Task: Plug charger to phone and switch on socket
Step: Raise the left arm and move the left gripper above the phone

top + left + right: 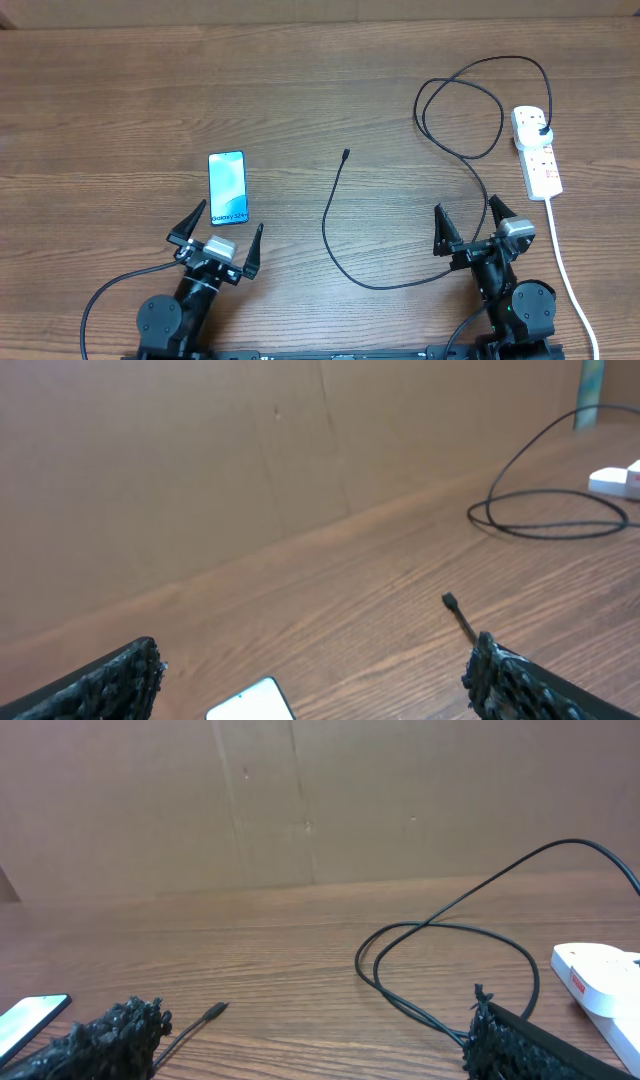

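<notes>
Both pincers are seen spread wide and empty: the left pincer [232,217] is poised right at the near short edge of the phone [227,185], and the right pincer [464,203] is held well off to the phone's right. The phone is laid flat and face up on the worktop [120,120], its long axis pointed straight away from the robot. "Galaxy" is read at the screen's near end, followed by "S24+". Now the key relation: the connector tip [345,153] of the charger [325,220] is found to the phone's right, level with the phone's far end and well apart from it. The first stretch of cable is run roughly parallel to the phone's long axis, back toward the robot. The tip is judged about equally far from either pincer, so no clearly nearer arm is given, while the phone itself is plainly the left arm's. Farther to the phone's right, beyond the cable's loops, the socket [540,165] is seen, with the plug head [543,130] apparently already seated at its far end. Red marks are noted on it, but nothing legible. The tip is expected to be picked up first and brought across to the phone's near edge, where the port is presumed.
</notes>
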`<action>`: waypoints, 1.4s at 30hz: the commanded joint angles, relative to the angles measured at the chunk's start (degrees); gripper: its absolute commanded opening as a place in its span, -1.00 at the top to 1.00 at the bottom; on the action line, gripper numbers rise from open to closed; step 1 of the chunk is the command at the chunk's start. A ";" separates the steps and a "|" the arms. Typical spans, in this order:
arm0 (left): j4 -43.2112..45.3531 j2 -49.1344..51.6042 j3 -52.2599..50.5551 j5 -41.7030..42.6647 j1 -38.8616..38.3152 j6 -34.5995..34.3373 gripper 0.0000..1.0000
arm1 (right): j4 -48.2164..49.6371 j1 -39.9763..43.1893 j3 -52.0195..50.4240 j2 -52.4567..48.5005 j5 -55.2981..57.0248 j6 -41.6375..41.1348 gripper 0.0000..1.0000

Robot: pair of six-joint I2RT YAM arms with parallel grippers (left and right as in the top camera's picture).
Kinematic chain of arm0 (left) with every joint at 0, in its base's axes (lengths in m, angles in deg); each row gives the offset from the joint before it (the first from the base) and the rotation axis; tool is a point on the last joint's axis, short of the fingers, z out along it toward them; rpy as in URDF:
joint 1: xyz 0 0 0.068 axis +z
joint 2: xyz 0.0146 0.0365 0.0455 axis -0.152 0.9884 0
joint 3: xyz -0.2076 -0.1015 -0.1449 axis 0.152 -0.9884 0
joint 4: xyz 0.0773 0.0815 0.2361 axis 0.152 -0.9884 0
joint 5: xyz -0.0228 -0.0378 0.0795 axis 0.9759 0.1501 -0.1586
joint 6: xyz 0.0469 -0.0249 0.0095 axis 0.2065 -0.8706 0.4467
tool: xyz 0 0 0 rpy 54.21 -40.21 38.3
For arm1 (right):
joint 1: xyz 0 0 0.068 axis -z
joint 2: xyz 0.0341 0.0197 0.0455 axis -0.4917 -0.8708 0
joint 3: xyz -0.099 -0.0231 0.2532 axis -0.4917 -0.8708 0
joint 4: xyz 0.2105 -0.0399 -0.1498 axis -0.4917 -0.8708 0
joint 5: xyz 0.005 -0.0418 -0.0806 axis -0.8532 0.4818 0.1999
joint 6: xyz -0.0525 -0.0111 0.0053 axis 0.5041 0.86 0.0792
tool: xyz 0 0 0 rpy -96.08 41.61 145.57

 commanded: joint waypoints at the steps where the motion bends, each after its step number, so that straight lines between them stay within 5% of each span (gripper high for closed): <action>1: 0.28 1.49 4.55 -0.72 0.24 -1.03 -1.00 | 0.35 -0.33 -0.61 0.57 0.13 0.02 -1.00; 16: -5.90 24.92 23.15 0.39 0.24 -1.88 -1.00 | 0.35 -0.33 -0.61 0.57 0.13 0.02 -1.00; 42: -40.89 60.83 60.46 8.41 0.24 -2.51 -1.00 | 0.35 -0.33 -0.61 0.57 0.13 0.02 -1.00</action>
